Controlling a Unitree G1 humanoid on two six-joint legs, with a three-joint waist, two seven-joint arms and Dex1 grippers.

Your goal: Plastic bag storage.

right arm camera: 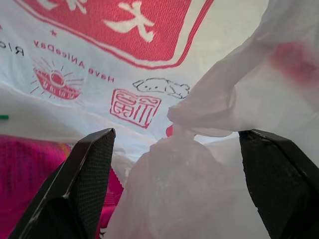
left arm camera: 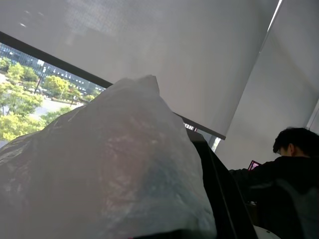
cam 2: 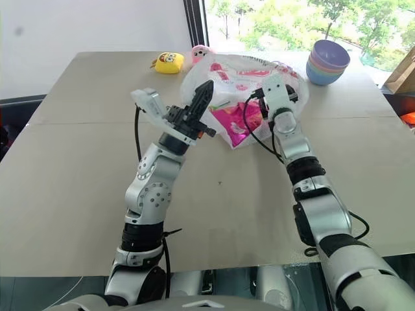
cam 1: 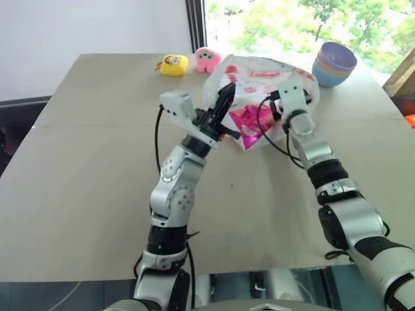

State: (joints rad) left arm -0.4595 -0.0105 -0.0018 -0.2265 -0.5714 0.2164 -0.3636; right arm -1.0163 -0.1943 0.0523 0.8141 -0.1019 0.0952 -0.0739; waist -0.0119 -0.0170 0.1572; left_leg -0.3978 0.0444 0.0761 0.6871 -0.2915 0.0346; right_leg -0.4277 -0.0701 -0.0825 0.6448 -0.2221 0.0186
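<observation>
The plastic bag (cam 1: 259, 74), crinkly translucent white with red print, lies at the far middle of the table with a magenta packet (cam 1: 249, 123) showing through it. My left gripper (cam 1: 227, 92) is raised at the bag's left edge and shut on its film, which drapes close across the left wrist view (left arm camera: 114, 174). My right gripper (right arm camera: 184, 189) is at the bag's right side, open wide. A twisted strip of the bag (right arm camera: 199, 119) sits between its black fingers (right arm camera: 89, 184) without being pinched.
A yellow toy (cam 1: 174, 65) and a pink toy (cam 1: 207, 59) sit at the tan table's (cam 1: 97, 162) far edge. A stack of pastel bowls (cam 1: 334, 63) stands to the bag's right. A seated person (left arm camera: 294, 164) shows in the left wrist view.
</observation>
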